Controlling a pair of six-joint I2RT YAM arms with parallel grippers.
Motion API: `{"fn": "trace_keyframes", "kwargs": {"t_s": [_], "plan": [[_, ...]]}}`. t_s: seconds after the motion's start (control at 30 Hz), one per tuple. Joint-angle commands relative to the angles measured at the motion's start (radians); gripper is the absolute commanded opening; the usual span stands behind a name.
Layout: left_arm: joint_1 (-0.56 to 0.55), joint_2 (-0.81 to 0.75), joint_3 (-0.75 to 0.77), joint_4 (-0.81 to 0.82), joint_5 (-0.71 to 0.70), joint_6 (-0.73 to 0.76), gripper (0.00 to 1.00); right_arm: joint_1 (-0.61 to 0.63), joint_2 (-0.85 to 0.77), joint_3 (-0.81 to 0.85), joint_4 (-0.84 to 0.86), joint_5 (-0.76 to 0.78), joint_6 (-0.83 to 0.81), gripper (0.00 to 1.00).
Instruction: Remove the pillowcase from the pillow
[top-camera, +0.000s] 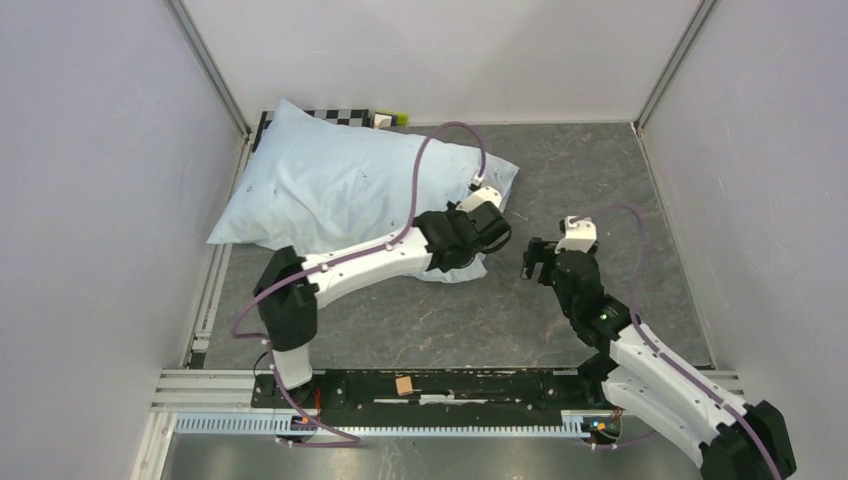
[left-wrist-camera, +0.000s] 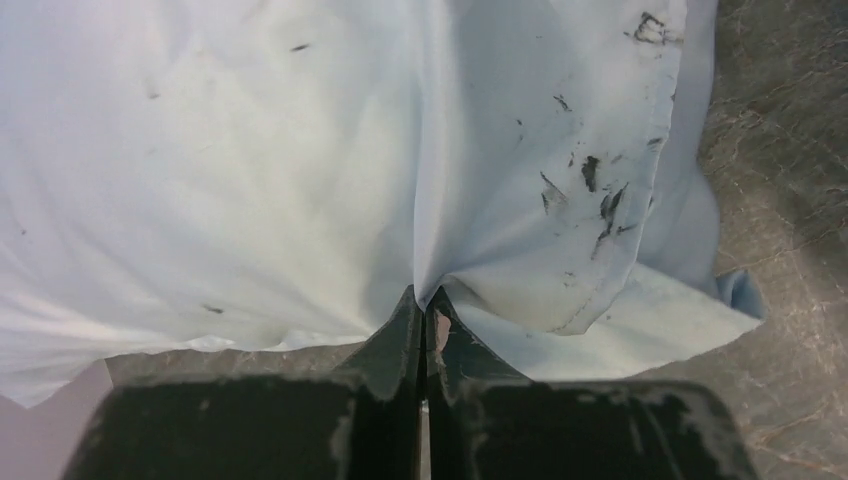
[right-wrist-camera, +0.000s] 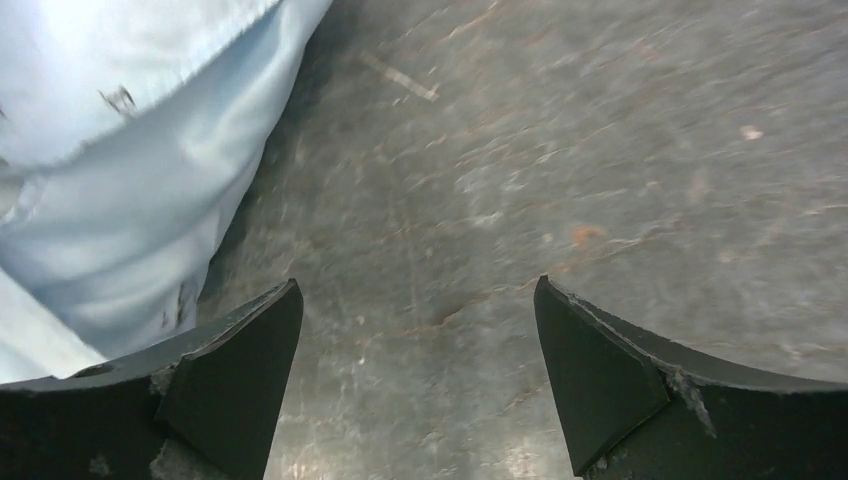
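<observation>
The pale blue pillowcase (top-camera: 330, 185) lies over the pillow at the back left of the table. The pillow itself is hidden inside it. My left gripper (top-camera: 492, 228) is at the case's near right end and is shut on a fold of the pillowcase (left-wrist-camera: 520, 150), which bunches up at its closed tips (left-wrist-camera: 425, 300). The fabric there has dark smudges. My right gripper (top-camera: 535, 262) is open and empty, over bare table just right of the case's end. A loose edge of the pillowcase (right-wrist-camera: 110, 180) shows at the left of the right wrist view, apart from the fingers (right-wrist-camera: 240, 360).
A checkered board (top-camera: 330, 115) and a small yellow-green object (top-camera: 392, 118) sit behind the pillow by the back wall. White walls close in the grey table (top-camera: 600, 180) on three sides. A small tan block (top-camera: 404, 385) sits on the front rail.
</observation>
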Motion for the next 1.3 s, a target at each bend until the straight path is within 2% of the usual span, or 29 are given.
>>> {"fn": "trace_keyframes", "kwargs": {"t_s": [0.0, 0.1, 0.3, 0.47, 0.53, 0.73, 0.9, 1.1, 1.27], "plan": [[0.01, -0.172, -0.073, 0.066, 0.083, -0.036, 0.02, -0.001, 0.101, 0.042, 0.117, -0.214, 0.015, 0.93], [0.019, -0.306, -0.187, 0.116, 0.157, -0.073, 0.02, -0.001, 0.141, 0.014, 0.176, -0.317, 0.081, 0.94], [0.026, -0.647, -0.484, 0.228, 0.329, -0.161, 0.02, 0.0, 0.118, -0.121, 0.423, -0.508, 0.191, 0.9], [0.025, -0.828, -0.602, 0.233, 0.431, -0.199, 0.02, 0.01, 0.194, -0.131, 0.546, -0.713, 0.211, 0.83], [0.024, -0.86, -0.615, 0.219, 0.444, -0.206, 0.02, 0.037, 0.217, -0.136, 0.593, -0.734, 0.209, 0.84], [0.026, -0.891, -0.617, 0.171, 0.472, -0.217, 0.05, 0.142, 0.316, -0.072, 0.604, -0.646, 0.18, 0.88], [0.024, -0.899, -0.617, 0.157, 0.49, -0.219, 0.04, 0.146, 0.318, -0.08, 0.751, -0.644, 0.248, 0.87], [0.025, -0.938, -0.609, 0.139, 0.518, -0.219, 0.07, 0.145, 0.377, 0.011, 0.802, -0.672, 0.258, 0.88], [0.024, -0.949, -0.612, 0.111, 0.479, -0.21, 0.12, 0.146, 0.434, 0.029, 0.888, -0.7, 0.377, 0.9]]}}
